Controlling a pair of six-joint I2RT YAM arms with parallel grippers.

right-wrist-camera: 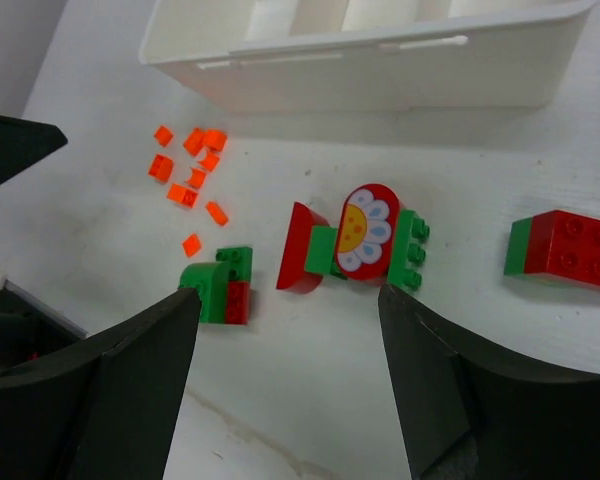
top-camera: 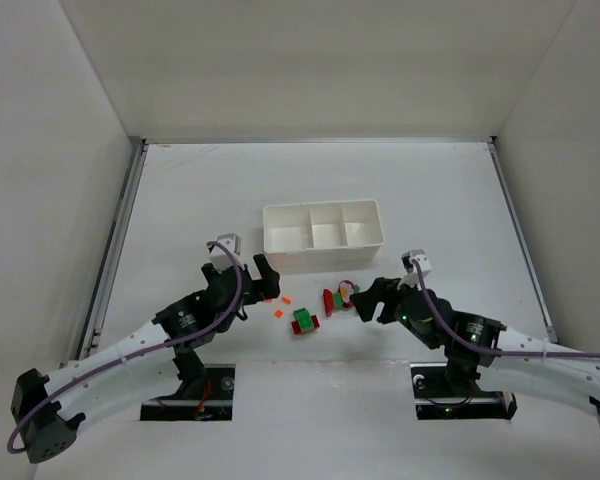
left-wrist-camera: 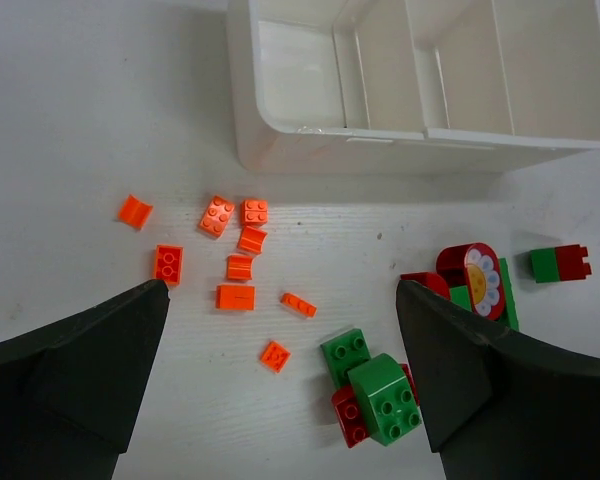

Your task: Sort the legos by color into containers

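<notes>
The white tray (top-camera: 322, 235) with three side-by-side compartments stands mid-table; the parts of them that show are empty. Several tiny orange bits (left-wrist-camera: 235, 255) lie in front of its left end. A green and red block cluster (left-wrist-camera: 375, 395) lies nearer the arms. A red and green cluster with a flower piece (right-wrist-camera: 365, 235) lies to its right, and a green-red brick (right-wrist-camera: 570, 250) further right. My left gripper (left-wrist-camera: 282, 300) is open and empty above the orange bits. My right gripper (right-wrist-camera: 288, 295) is open and empty just short of the flower cluster.
White enclosure walls stand at the left, right and back of the table. A metal rail (top-camera: 115, 240) runs along the left edge. Both arm bases sit at the near edge.
</notes>
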